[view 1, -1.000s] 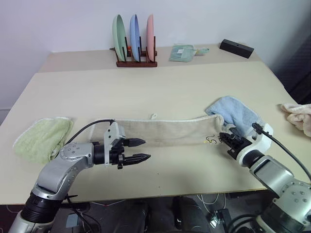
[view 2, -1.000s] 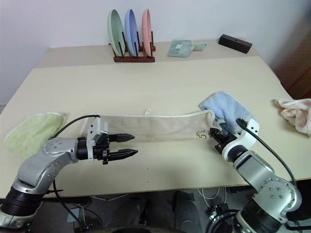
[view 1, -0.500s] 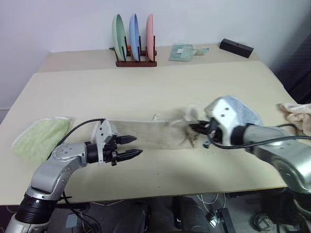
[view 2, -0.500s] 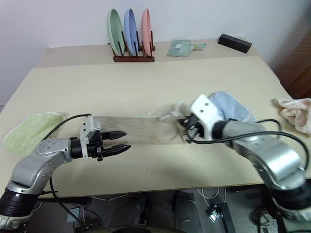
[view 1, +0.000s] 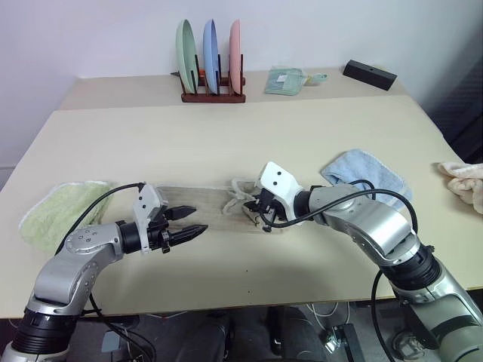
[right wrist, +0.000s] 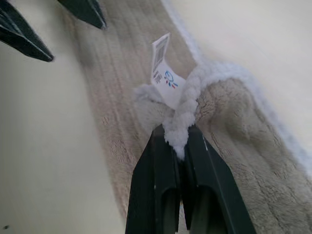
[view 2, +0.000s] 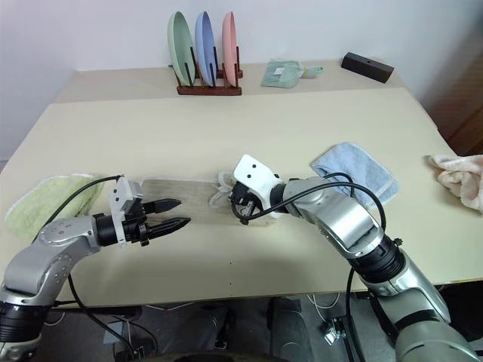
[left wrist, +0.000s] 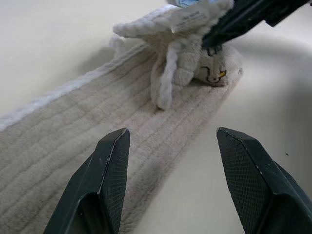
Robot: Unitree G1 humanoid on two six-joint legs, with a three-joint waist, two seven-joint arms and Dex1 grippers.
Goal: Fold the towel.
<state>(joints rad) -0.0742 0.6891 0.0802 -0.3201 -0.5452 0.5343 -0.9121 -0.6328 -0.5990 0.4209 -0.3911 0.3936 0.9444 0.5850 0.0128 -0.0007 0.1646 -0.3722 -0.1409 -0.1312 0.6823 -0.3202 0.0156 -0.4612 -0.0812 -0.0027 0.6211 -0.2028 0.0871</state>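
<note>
Towel point(view 1: 204, 202) lies as a long beige strip on the worktop point(view 1: 249, 143) near its front edge, its long axis running side to side along that edge, one end carried over and doubled back toward the middle. Your right tool point(view 1: 256, 213) is clamped on a bunched corner of the white-stitched hem, a small label sticking up beside the pinch. Your left tool point(view 1: 196, 222) hovers with its fingers well apart just above the strip's left end, holding nothing. Expect soft, limp, light terry: it will sag and drag wherever unsupported, and the pile should grip rather than slip. Best holds, by my reading, are the stitched corners. A green towel point(view 1: 60, 215) lies at the left edge, a blue one point(view 1: 370, 173) to the right.
</note>
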